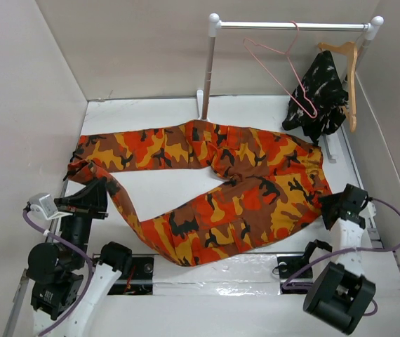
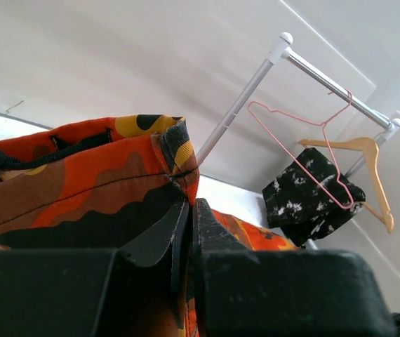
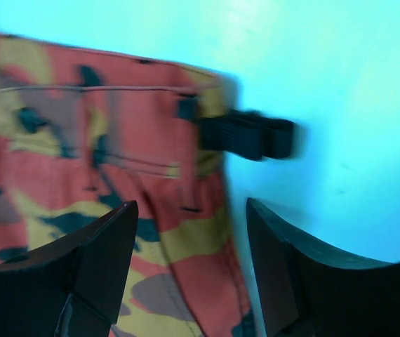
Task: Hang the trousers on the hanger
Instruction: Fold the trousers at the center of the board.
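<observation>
The camouflage trousers (image 1: 214,182) lie spread on the white table, waistband to the right and both legs running left. My left gripper (image 1: 91,196) is at the leg ends. In the left wrist view it (image 2: 189,205) is shut on a fold of the trousers (image 2: 81,182). My right gripper (image 1: 340,203) is at the waistband edge. In the right wrist view it (image 3: 193,214) is open, jaws astride the edge of the trousers (image 3: 81,154), near a black strap (image 3: 245,133). The pink wire hanger (image 1: 284,70) hangs on the rail and also shows in the left wrist view (image 2: 305,151).
A white clothes rail (image 1: 295,25) stands at the back right. A wooden hanger (image 1: 351,77) on it carries a black-and-white garment (image 1: 319,95). White walls close in the table on the left, back and right.
</observation>
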